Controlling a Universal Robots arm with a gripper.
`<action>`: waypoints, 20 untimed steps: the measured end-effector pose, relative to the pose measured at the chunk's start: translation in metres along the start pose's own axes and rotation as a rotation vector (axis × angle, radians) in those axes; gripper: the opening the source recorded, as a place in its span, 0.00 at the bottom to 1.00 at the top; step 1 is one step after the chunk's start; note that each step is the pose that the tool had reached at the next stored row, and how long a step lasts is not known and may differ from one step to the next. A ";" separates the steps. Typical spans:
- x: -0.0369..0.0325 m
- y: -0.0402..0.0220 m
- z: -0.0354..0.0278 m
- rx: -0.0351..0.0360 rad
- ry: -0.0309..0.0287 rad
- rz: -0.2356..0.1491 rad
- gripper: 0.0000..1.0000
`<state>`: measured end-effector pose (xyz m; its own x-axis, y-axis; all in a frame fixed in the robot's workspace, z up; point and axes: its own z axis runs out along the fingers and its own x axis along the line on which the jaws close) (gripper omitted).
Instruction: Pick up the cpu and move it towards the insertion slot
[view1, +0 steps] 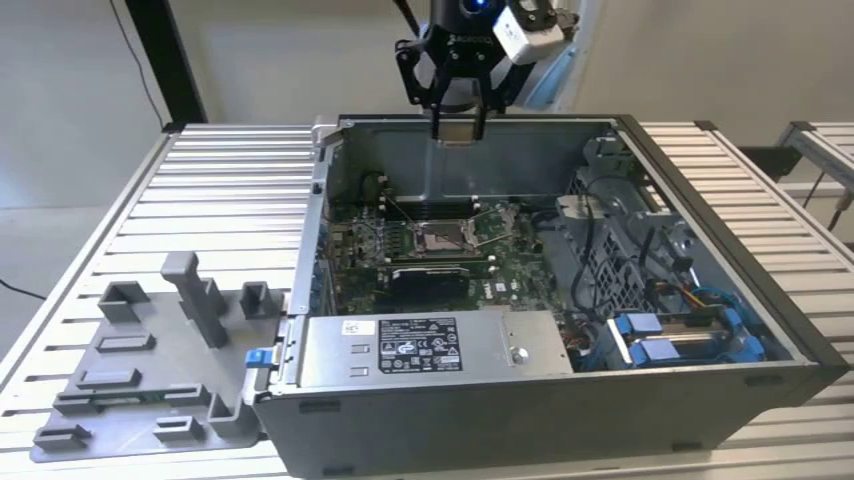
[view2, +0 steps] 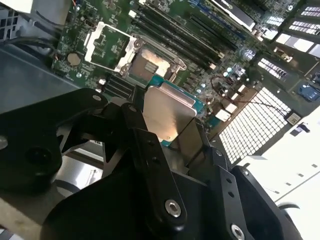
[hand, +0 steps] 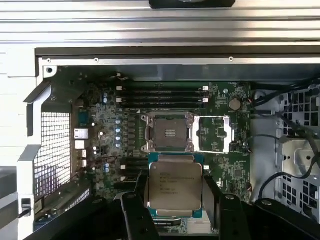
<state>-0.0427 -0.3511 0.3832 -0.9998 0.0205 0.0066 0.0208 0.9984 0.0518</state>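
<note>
My gripper (view1: 458, 135) hangs above the far wall of the open computer case (view1: 801, 352), shut on the cpu (view1: 458, 128). Both wrist views show the cpu (hand: 174, 186) (view2: 167, 112) as a flat silvery square with a green edge, clamped between the two black fingers (hand: 136, 212) (view2: 137, 132). The insertion slot (view1: 441, 238) is a square socket with a shiny frame and a pale centre on the green motherboard, well below the chip. In the first wrist view the insertion slot (hand: 167, 132) lies just beyond the held chip, its metal cover flipped open beside it. The second wrist view also has the insertion slot (view2: 146, 65).
A grey plastic tray (view1: 147, 370) with upright blocks lies on the slatted table at the exterior view's left. Inside the case are a power supply (view1: 400, 350) at the front, blue drive brackets (view1: 681, 335) and cables at the right, and memory slots (hand: 162, 96) beside the socket.
</note>
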 end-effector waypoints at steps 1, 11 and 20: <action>-0.0002 0.0005 0.0016 -0.0004 0.0000 0.000 0.00; -0.0001 0.0129 0.0155 -0.0045 0.0000 0.001 0.00; -0.0053 0.0170 0.0199 -0.0044 0.0007 -0.013 0.00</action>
<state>-0.0372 -0.3332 0.3641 -0.9999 0.0078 0.0066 0.0081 0.9984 0.0562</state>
